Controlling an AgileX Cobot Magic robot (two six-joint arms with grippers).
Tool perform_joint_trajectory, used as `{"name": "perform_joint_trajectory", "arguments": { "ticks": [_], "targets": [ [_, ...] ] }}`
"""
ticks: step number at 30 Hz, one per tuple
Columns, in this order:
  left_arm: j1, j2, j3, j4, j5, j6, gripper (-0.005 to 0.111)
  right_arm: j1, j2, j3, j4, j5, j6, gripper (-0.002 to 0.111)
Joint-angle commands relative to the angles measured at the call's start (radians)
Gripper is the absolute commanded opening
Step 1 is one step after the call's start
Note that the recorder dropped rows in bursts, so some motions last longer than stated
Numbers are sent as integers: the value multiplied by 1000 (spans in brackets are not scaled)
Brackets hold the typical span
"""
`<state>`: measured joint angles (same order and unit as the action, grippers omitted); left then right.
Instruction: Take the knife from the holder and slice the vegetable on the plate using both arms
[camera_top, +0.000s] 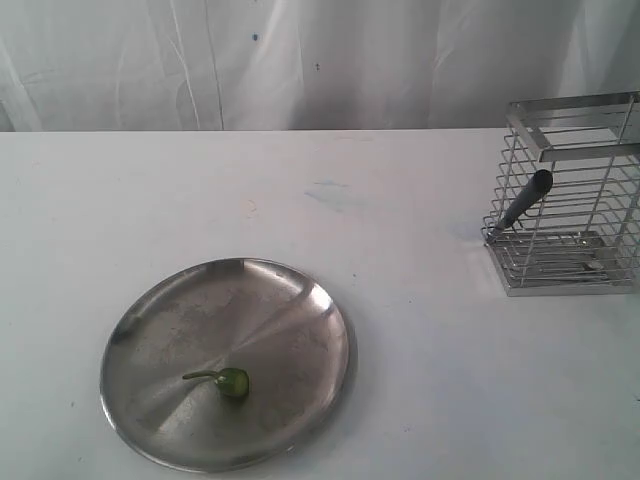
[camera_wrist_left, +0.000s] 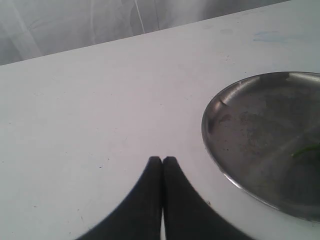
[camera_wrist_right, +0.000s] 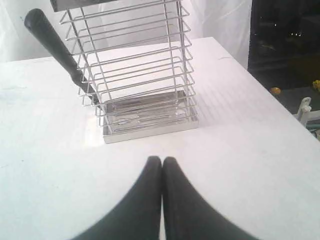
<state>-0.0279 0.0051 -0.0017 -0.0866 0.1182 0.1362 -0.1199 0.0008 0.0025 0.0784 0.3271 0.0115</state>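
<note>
While you watch the exterior view, you see a white bench (camera_top: 400, 300) running back to a wrinkled white cloth backdrop (camera_top: 300, 60). A round steel plate (camera_top: 160, 330) sits at the front left. The green pepper (camera_top: 228, 381) lies on it just forward of its middle, stem pointing left. Well apart, at the right edge, the wire holder (camera_top: 570, 200) stands upright. The knife (camera_top: 527, 200) leans in it, black handle poking out of its left side, tip down at the base.

Your left wrist view shows the left end effector (camera_wrist_left: 162, 161) clenched, fingertips pressed together on nothing, over bare bench beside the plate's rim.

Your right wrist view shows the right end effector (camera_wrist_right: 162, 160) clenched and empty, over bare bench short of the holder. The knife's handle slants out through the wires. Past the bench's right edge the room (camera_wrist_right: 285, 40) is dark.
</note>
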Motion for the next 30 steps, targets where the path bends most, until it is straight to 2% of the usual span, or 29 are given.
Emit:
{"name": "perform_joint_trajectory", "arguments": {
  "ticks": [1, 3, 5, 11, 16, 19, 25, 27, 30],
  "targets": [
    [-4, -5, 2, -9, -4, 0, 0, 3, -1, -3, 32, -93, 21, 0],
    [-4, -5, 2, -9, -4, 0, 0, 3, -1, -3, 209, -151, 176, 0],
    [-4, -5, 2, -9, -4, 0, 0, 3, -1, -3, 401, -133, 317, 0],
    [-4, -5, 2, -9, -4, 0, 0, 3, -1, -3, 415, -33, 332, 0],
    [-4, -5, 2, -9, -4, 0, 0, 3, -1, -3, 417, -61, 332, 0],
    [-4, -5, 2, -9, -4, 0, 0, 3, -1, -3, 419, -255, 332, 0],
    [-4, -5, 2, -9, -4, 0, 0, 3, -1, -3, 412, -1010, 398, 0],
    [-4, -5, 2, -9, -4, 0, 0, 3, -1, -66, 341, -1094, 451, 0],
    [-4, -5, 2, -9, -4, 0, 0, 3, -1, -220, -4, -1027, 491, 0]
  ]
}}
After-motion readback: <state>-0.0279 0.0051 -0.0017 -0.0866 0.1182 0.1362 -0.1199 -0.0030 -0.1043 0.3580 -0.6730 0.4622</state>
